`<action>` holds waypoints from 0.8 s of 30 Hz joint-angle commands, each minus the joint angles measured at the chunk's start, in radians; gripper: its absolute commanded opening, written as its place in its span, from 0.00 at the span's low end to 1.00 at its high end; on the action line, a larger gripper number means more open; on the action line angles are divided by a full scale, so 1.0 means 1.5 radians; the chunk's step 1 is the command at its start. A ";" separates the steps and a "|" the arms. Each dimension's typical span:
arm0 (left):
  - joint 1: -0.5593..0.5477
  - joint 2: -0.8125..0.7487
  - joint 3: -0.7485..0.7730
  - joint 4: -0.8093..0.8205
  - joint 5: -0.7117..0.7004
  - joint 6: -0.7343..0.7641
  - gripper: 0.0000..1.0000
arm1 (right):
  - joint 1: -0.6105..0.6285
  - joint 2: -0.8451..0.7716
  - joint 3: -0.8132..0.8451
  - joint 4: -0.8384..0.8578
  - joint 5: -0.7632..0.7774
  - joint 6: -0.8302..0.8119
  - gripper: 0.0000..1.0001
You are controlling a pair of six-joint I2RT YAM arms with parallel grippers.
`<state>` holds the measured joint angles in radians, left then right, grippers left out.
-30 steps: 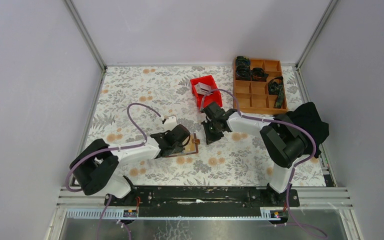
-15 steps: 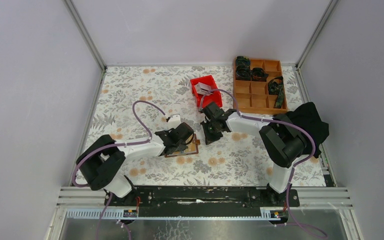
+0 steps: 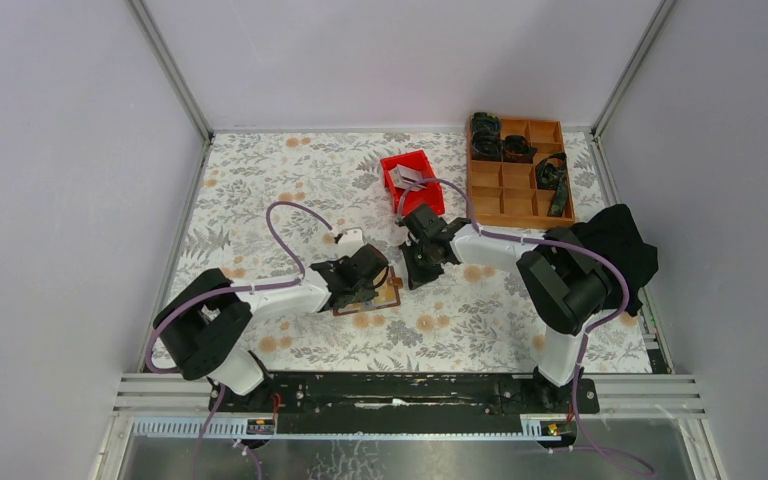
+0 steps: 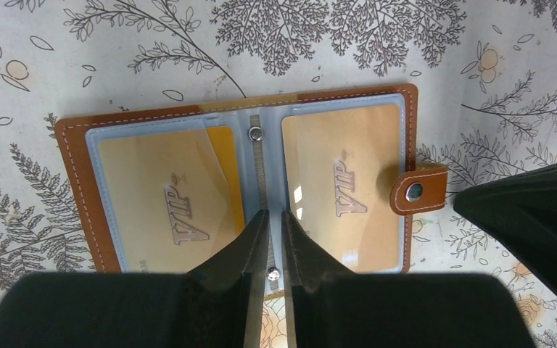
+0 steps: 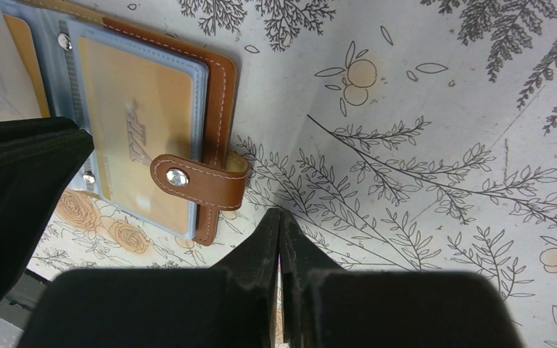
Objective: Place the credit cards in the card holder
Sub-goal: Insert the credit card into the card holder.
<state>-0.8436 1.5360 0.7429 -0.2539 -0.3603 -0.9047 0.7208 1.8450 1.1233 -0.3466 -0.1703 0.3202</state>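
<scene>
The brown leather card holder (image 4: 67, 142) lies open and flat on the floral cloth, its snap tab (image 4: 417, 191) at the right. A tan credit card (image 4: 167, 203) sits in its left clear pocket with an orange edge behind it. Another tan card (image 4: 341, 181) fills the right pocket. My left gripper (image 4: 275, 217) hangs over the holder's spine, jaws a narrow gap apart with nothing between them. My right gripper (image 5: 281, 214) is shut and empty, just beside the snap tab (image 5: 199, 180) over bare cloth. From above, both grippers (image 3: 368, 280) (image 3: 418, 272) flank the holder (image 3: 385, 298).
A red bin (image 3: 422, 192) with a grey flat piece inside stands behind the right gripper. An orange-brown compartment tray (image 3: 505, 200) holding dark items sits at the back right. A black cloth (image 3: 620, 250) lies by the right wall.
My left arm has shifted slightly, keeping its gripper over the open card holder. The right gripper has barely shifted.
</scene>
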 commanded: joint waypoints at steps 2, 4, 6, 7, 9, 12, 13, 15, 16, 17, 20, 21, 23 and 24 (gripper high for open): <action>-0.005 -0.001 0.011 0.034 0.003 0.005 0.20 | 0.012 0.012 0.009 -0.001 -0.005 0.004 0.04; -0.005 -0.007 0.010 0.035 0.003 0.001 0.20 | 0.013 0.011 0.007 0.000 -0.006 0.004 0.05; -0.006 -0.010 0.008 0.040 0.004 -0.001 0.21 | 0.014 0.012 0.008 0.000 -0.007 0.005 0.04; -0.006 -0.011 0.008 0.042 0.006 -0.002 0.21 | 0.014 0.012 0.007 -0.001 -0.008 0.004 0.04; -0.006 -0.015 0.008 0.048 0.009 -0.004 0.22 | 0.015 0.012 0.007 -0.001 -0.008 0.005 0.05; -0.006 -0.026 0.005 0.051 0.008 -0.014 0.23 | 0.015 0.007 0.006 -0.003 -0.005 0.004 0.05; -0.006 -0.031 0.004 0.050 0.007 -0.015 0.24 | 0.015 0.005 0.004 -0.003 -0.003 0.004 0.06; -0.006 -0.044 0.004 0.036 -0.004 -0.020 0.25 | 0.015 0.000 0.000 -0.003 0.002 0.002 0.09; -0.006 -0.052 0.003 0.025 -0.012 -0.025 0.26 | 0.015 -0.002 -0.002 -0.003 0.003 0.002 0.10; -0.006 -0.060 0.003 0.017 -0.020 -0.029 0.28 | 0.015 -0.004 -0.003 -0.003 0.005 0.002 0.11; -0.006 -0.091 -0.003 -0.015 -0.046 -0.045 0.34 | 0.015 -0.010 -0.007 -0.002 0.007 0.002 0.14; -0.007 -0.101 -0.006 -0.028 -0.055 -0.052 0.36 | 0.015 -0.012 -0.009 0.000 0.007 0.002 0.15; -0.006 -0.124 -0.016 -0.056 -0.069 -0.070 0.41 | 0.015 -0.017 -0.014 0.003 0.007 0.003 0.17; -0.007 -0.135 -0.023 -0.069 -0.075 -0.080 0.45 | 0.015 -0.020 -0.017 0.004 0.006 0.001 0.18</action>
<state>-0.8494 1.3987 0.7406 -0.2665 -0.3885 -0.9600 0.7300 1.8442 1.1213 -0.3416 -0.1761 0.3229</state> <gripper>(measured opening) 0.391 0.164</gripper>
